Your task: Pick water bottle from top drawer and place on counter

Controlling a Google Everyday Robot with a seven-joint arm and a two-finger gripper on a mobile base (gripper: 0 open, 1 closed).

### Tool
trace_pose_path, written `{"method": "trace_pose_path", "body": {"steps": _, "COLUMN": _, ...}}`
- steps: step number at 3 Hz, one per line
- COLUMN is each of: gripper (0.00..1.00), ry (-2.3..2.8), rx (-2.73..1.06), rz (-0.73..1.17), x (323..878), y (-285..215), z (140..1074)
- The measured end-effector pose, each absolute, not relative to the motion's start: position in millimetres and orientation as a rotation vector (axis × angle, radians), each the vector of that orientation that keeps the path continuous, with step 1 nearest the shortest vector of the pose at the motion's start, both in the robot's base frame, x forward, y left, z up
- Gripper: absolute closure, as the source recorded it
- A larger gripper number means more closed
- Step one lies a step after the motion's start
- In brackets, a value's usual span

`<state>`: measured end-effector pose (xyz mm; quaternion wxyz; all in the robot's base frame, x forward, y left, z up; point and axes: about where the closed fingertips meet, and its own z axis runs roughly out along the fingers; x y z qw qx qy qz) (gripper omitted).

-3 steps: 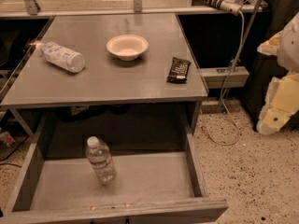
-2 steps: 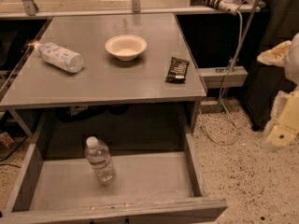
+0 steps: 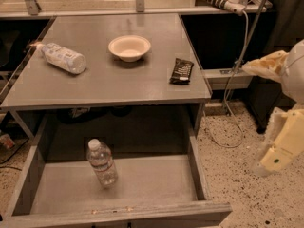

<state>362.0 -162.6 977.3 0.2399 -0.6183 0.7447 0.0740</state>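
The water bottle [image 3: 102, 163], small, clear and ribbed with a white cap, stands upright on the floor of the open top drawer [image 3: 152, 182], left of its middle. The grey counter [image 3: 109, 82] lies above and behind the drawer. My gripper [image 3: 280, 144], a pale cream part of the arm, hangs at the far right edge of the view. It is over the speckled floor, well to the right of the drawer and apart from the bottle. It holds nothing that I can see.
On the counter a larger bottle with a white speckled label [image 3: 61, 57] lies on its side at the left. A white bowl [image 3: 129, 46] sits mid-back and a dark snack packet [image 3: 182, 71] at the right. A cable [image 3: 237, 56] hangs down right of the counter.
The arm at the right edge has moved sideways, with the gripper turned a little and about as high as before. The water bottle and the things on the counter have not moved.
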Motion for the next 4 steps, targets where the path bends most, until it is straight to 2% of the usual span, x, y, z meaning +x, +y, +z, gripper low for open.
{"method": "trace_pose_path", "body": {"steps": 1, "gripper": 0.00, "ry": 2.015, "rx": -1.668, "rz": 0.202, "x": 371.4, "y": -166.2, "z": 968.2}}
{"method": "trace_pose_path", "body": {"steps": 3, "gripper": 0.00, "ry": 1.913, "rx": -1.678, "rz": 0.365, "x": 397.8, "y": -114.2, "z": 920.4}}
{"method": "trace_pose_path", "body": {"steps": 4, "gripper": 0.00, "ry": 1.912, "rx": -1.677, "rz": 0.367, "x": 398.2, "y": -113.3, "z": 920.0}}
